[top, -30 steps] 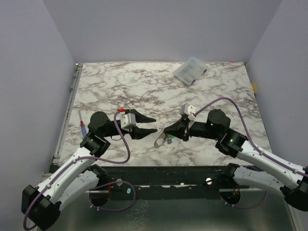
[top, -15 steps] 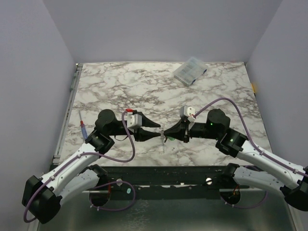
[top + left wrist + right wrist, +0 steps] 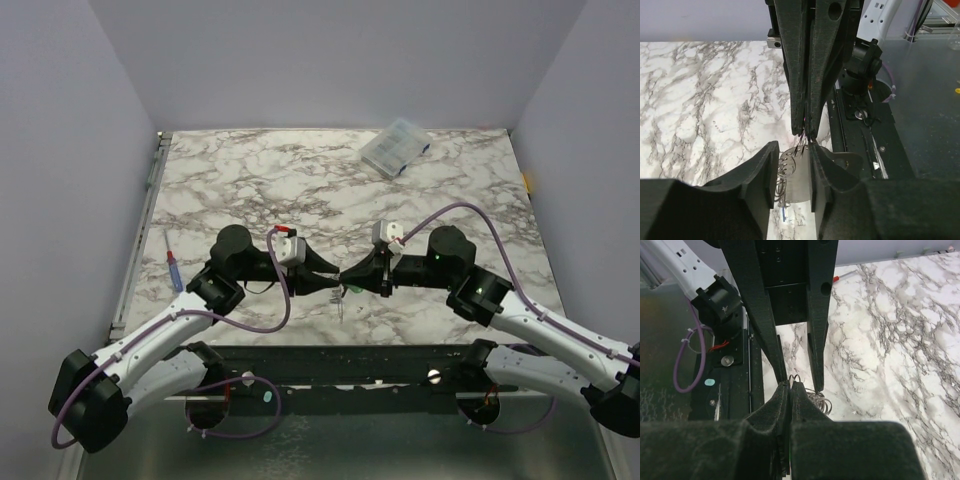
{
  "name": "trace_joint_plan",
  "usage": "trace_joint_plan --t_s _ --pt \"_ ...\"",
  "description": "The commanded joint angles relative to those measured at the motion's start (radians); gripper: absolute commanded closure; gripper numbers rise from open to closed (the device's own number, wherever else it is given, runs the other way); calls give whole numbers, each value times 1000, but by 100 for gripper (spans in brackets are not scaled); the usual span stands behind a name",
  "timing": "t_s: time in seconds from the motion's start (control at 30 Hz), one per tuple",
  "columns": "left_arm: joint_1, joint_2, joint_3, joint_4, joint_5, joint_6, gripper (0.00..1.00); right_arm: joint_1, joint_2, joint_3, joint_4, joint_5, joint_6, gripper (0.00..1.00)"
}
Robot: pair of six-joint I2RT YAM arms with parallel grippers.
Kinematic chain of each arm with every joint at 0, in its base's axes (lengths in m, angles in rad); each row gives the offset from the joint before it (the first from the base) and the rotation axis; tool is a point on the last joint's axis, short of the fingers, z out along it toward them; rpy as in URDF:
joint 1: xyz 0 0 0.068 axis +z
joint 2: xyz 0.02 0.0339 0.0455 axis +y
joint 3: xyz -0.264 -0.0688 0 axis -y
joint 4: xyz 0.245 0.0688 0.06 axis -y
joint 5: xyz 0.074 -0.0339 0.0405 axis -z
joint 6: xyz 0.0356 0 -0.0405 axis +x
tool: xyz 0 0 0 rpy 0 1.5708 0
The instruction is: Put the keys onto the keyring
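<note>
Seen from the top camera, the black two-finger left claw [image 3: 328, 284] and the black right claw [image 3: 346, 278] meet tip to tip above the near middle of the white, grey-veined marble bench [image 3: 250, 180]. A thin silvery keyring [image 3: 340, 299] dangles just under those tips. The keys on it are too small to tell apart. A clear plastic compartment box [image 3: 395, 148] sits at the far edge, well apart. A slim red-and-blue pen-like tool [image 3: 173, 268] lies near the left edge.

From the left wrist, the left claw [image 3: 793, 152] stands narrowly parted, its fingers on either side of the keyring [image 3: 790, 172]; contact cannot be told. The right claw [image 3: 805, 131] comes from above, pinched together on the ring's wire.

From the right wrist, the right claw [image 3: 789, 387] is closed on the keyring [image 3: 820, 401], whose coils show just beyond. The left claw [image 3: 800, 384] straddles it, fingers apart.
</note>
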Motion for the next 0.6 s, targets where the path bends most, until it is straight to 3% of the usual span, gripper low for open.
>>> trace_joint_plan --t_s 0.0,0.03,0.13,0.33,0.37,0.5,0.57 --pt "-18 13 25 -5 4 -1 69 -2 11 37 21 -35 -4 99" --pt "-20 13 25 -5 -1 -1 71 -2 13 38 22 -37 -3 99" --pt "-27 12 23 -6 -20 -1 98 -2 15 39 25 -42 -3 99" --pt "-26 -13 27 -26 -54 17 100 -2 10 42 16 -34 2 99" --pt "-27 -20 28 -35 -62 26 100 -2 9 42 11 -24 6 96" --pt "-26 -36 34 -57 -85 49 100 -2 -25 22 8 27 29 51" --pt "-27 -35 37 -66 -86 53 100 -2 -59 3 23 58 48 44"
